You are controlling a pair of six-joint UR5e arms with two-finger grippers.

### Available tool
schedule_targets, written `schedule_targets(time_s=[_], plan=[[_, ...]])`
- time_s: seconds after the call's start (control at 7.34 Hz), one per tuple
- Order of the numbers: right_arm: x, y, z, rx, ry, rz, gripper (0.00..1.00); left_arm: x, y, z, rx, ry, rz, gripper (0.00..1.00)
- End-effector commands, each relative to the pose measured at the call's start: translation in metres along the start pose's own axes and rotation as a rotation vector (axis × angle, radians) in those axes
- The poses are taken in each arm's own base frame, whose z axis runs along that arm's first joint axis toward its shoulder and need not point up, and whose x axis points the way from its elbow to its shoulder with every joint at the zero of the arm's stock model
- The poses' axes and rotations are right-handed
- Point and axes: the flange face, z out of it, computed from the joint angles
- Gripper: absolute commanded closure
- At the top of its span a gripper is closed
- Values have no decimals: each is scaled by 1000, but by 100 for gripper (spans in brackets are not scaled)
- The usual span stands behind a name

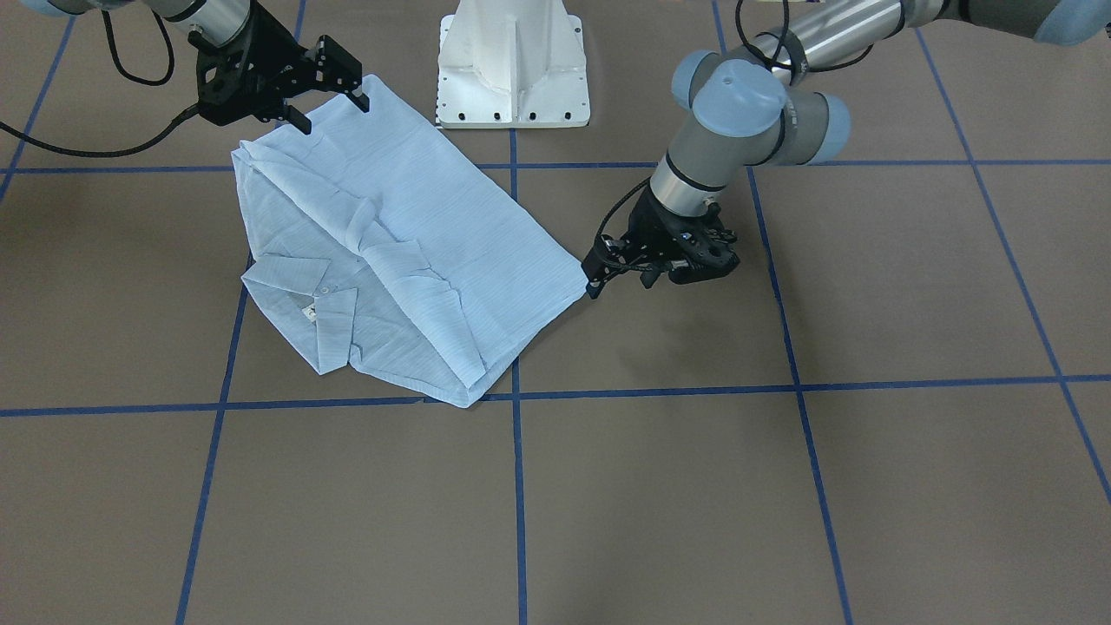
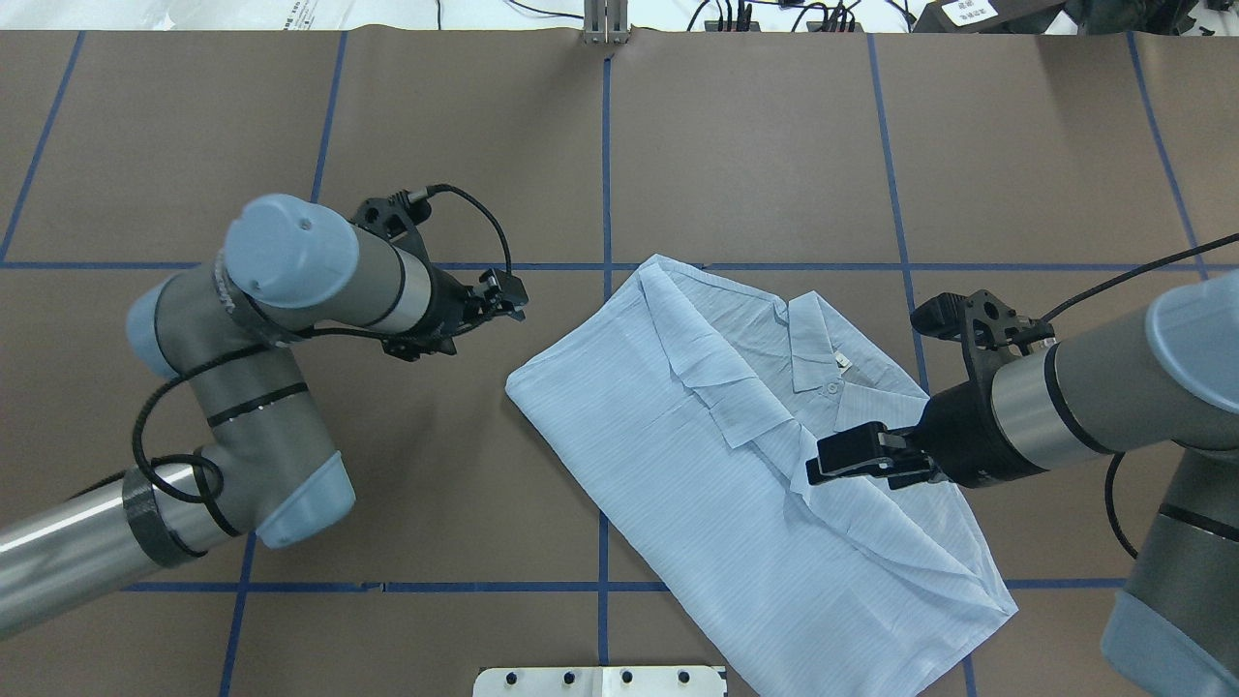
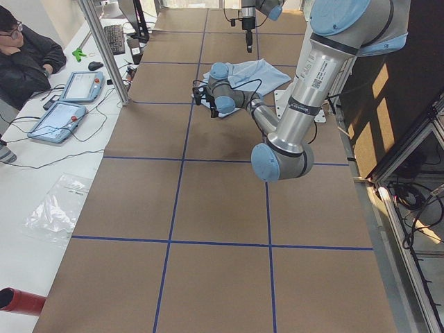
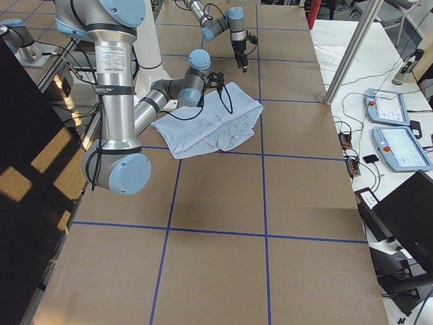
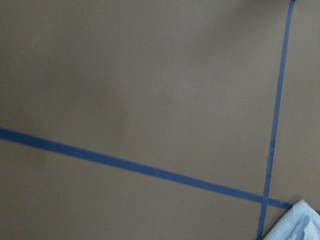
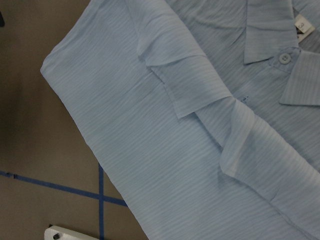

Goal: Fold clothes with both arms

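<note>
The light blue striped shirt (image 1: pixel 434 243) lies folded lengthwise on the brown table, collar and neck tag facing up, sleeves folded in over the front (image 2: pixel 678 455). My right gripper (image 1: pixel 330 111) hovers open above the shirt's hem end, holding nothing; from overhead, the right gripper (image 2: pixel 823 463) sits over the shirt's middle, and its wrist view is filled by the shirt (image 6: pixel 150 140). My left gripper (image 1: pixel 595 269) is low beside a shirt corner, looks open, and is empty. From overhead, the left gripper (image 2: pixel 513 298) stands apart from the cloth. Only the shirt's corner (image 5: pixel 300 225) shows in the left wrist view.
The white pedestal base (image 1: pixel 512 69) stands at the robot's edge of the table, close to the shirt. Blue tape lines (image 2: pixel 605 145) grid the brown surface. A person (image 3: pixel 24 55) sits at a side desk with tablets (image 3: pixel 59 118).
</note>
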Motion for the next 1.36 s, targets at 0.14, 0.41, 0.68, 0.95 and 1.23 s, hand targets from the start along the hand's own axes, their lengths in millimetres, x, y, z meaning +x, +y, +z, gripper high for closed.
schedule_targets(time_s=[0.14, 0.41, 0.68, 0.95, 1.23], plan=[[2, -14, -3, 31, 3, 12, 0, 1, 29, 33, 1, -41, -5, 12], [3, -15, -3, 32, 5, 13, 0, 3, 42, 38, -15, -42, 6, 19], [4, -16, -1, 31, 8, 16, 0, 5, 50, 40, -28, -40, 12, 27], [4, -17, -1, 33, 8, 17, 0, 4, 52, 44, -31, -46, 15, 33], [6, -19, -2, 36, 11, 20, 0, 3, 52, 45, -33, -47, 16, 43]])
